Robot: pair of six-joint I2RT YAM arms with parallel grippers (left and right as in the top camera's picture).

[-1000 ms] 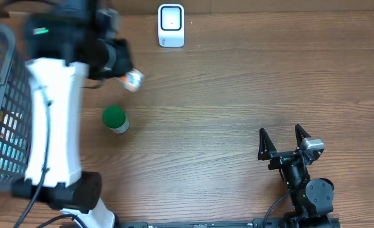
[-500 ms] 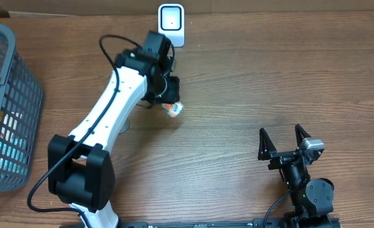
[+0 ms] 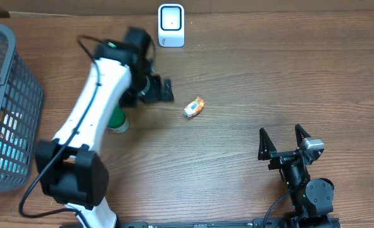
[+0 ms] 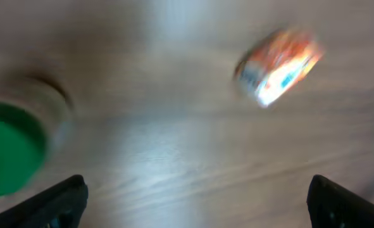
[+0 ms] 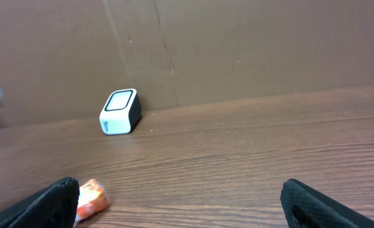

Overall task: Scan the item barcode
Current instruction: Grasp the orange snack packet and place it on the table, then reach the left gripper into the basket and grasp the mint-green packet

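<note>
A small orange and white packet [image 3: 193,107], the item, lies loose on the wooden table, right of my left gripper [image 3: 166,90]. That gripper stands open and empty, a short gap from the packet. In the blurred left wrist view the packet [image 4: 277,65] lies ahead and to the right of the wide-apart left gripper [image 4: 196,202]. The white barcode scanner [image 3: 171,25] stands at the table's far edge. My right gripper [image 3: 280,134] rests open at the near right, with the scanner [image 5: 119,112] and the packet [image 5: 92,196] in its wrist view.
A green-lidded jar [image 3: 117,120] stands partly under the left arm and shows at the left of the wrist view [image 4: 9,149]. A grey wire basket [image 3: 9,82] holding goods sits at the left edge. A cardboard wall [image 5: 237,44] backs the table.
The left gripper went from shut on the packet to open. The packet now lies on the table, and the gripper has drawn back to the left of it. The right arm is still.
</note>
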